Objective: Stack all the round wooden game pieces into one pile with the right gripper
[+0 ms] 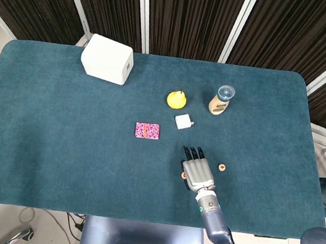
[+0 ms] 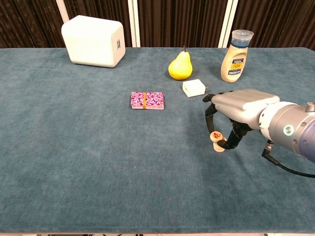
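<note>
Pinching game piece (image 2: 215,135), right hand (image 2: 239,109) directly above pile (image 2: 218,145) (fingers curled).

Four round wooden game pieces show: one (image 2: 215,136) held tilted in the right hand (image 2: 239,109), two stacked under it on the worktop (image 2: 74,162), and one (image 1: 221,167) lying alone to the right. There is one each of white box (image 2: 93,40), pear (image 2: 180,66), sauce bottle (image 2: 235,56), white charger (image 2: 194,88) and banded card deck (image 2: 146,100).

You had even, bright overhead light; shadows were soft, focus was sharp, no glare, slight bowing at edges.
</note>
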`<state>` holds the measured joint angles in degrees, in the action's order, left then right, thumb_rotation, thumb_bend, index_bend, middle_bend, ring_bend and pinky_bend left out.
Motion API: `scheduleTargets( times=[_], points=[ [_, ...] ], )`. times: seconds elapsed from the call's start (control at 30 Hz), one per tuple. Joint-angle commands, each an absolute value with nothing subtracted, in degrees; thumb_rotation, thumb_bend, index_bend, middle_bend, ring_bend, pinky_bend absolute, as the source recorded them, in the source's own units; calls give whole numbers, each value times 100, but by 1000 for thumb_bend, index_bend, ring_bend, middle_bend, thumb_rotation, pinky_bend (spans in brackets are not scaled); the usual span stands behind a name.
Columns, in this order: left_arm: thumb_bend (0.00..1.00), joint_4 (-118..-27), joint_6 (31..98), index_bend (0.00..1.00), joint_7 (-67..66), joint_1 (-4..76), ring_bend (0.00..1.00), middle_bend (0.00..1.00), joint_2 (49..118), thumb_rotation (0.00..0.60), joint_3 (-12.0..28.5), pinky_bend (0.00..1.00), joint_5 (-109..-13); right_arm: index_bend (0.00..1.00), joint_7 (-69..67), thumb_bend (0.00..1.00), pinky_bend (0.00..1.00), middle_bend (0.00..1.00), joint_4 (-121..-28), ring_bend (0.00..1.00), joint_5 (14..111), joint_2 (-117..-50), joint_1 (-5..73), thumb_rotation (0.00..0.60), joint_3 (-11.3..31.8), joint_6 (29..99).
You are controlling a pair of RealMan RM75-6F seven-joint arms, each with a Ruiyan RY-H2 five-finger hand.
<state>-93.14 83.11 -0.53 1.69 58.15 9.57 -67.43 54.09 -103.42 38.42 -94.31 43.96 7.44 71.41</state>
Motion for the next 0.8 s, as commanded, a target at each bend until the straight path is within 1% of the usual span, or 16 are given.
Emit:
scheduleTargets(
  times=[0.03,0.5,0.63,0.8],
  points=[
    [94,-9312,8309,0,-54,170,0,0,5816,600,959,50,-6738,521,5399,402,0,0,-10319,0,3822,-9424,4403,600,731,7131],
    [95,-9313,8304,0,-71,175,0,0,5820,600,955,50,-6741,521,5342,401,0,0,-10292,0,3813,-9398,4427,600,705,7158],
    [94,-9314,8312,0,-69,168,0,0,5817,600,959,50,-6727,487,5327,401,0,0,-10282,0,3801,-9388,4428,600,689,7155],
    [94,-9317,8312,0,-77,170,0,0,5816,600,959,50,-6730,483,5300,401,0,0,-10275,0,3789,-9362,4419,600,670,7156]
  ],
)
